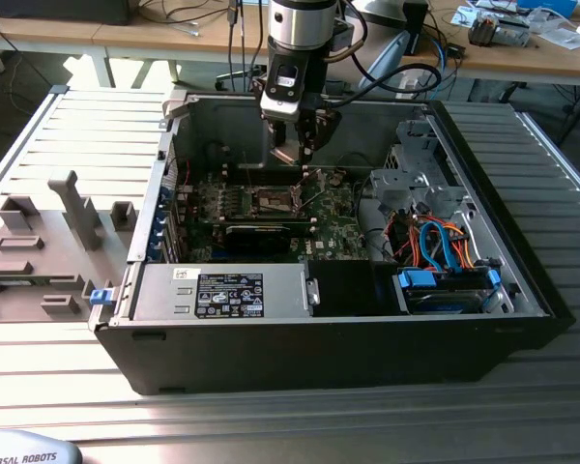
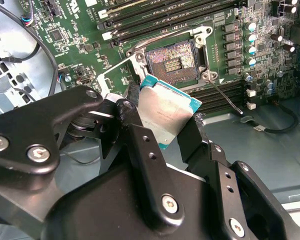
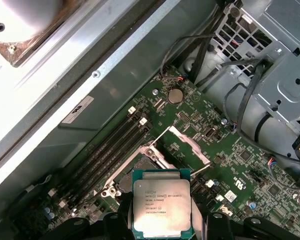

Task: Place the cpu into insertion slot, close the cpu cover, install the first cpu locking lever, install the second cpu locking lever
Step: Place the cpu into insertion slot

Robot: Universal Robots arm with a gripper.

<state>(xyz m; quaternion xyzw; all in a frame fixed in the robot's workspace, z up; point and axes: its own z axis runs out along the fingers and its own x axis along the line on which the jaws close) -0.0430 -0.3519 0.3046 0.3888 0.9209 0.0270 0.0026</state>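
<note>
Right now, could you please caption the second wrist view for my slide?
Gripper holds the cpu close to the open insertion slot on the green motherboard.

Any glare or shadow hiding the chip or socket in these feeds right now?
First wrist view: glare blows out the case along its edge, while the cpu is evenly lit. Second wrist view: the insertion slot is plainly lit beyond the gripper. Exterior view: inside the case is shaded, slot visible.

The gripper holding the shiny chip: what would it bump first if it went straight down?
Probably the open insertion slot: the gripper, shut on the cpu, points down toward it. Depth is unclear, so it may land slightly beside.
</note>
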